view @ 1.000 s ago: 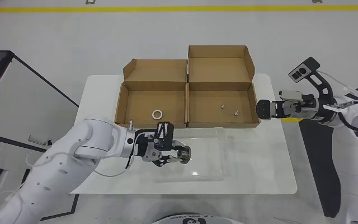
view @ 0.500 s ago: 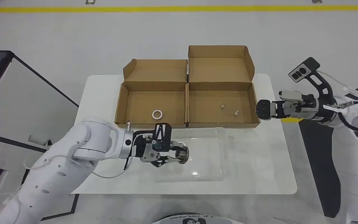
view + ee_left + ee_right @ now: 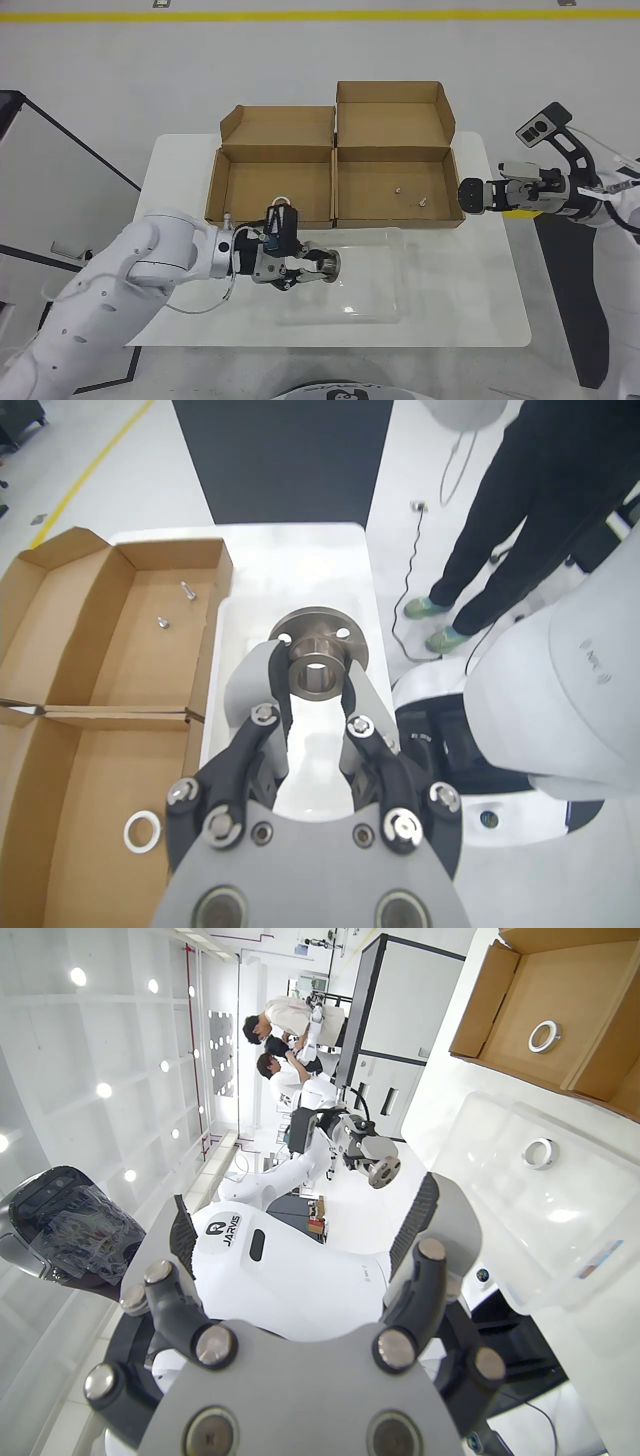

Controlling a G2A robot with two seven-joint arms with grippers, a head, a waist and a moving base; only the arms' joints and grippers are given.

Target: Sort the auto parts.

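Showing dark steel flanged bushing (image 3: pixel 316 650), hollow bore.

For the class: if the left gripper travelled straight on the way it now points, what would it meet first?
Probably the far end wall of the clear plastic bin. The left gripper, shut on the grey metal flange, points along the bin; height is unclear, so it might clear the rim instead.

left claw (image 3: pixel 316 692) clamping metal flange (image 3: pixel 320 650), over clear tray (image 3: pixel 220 680)
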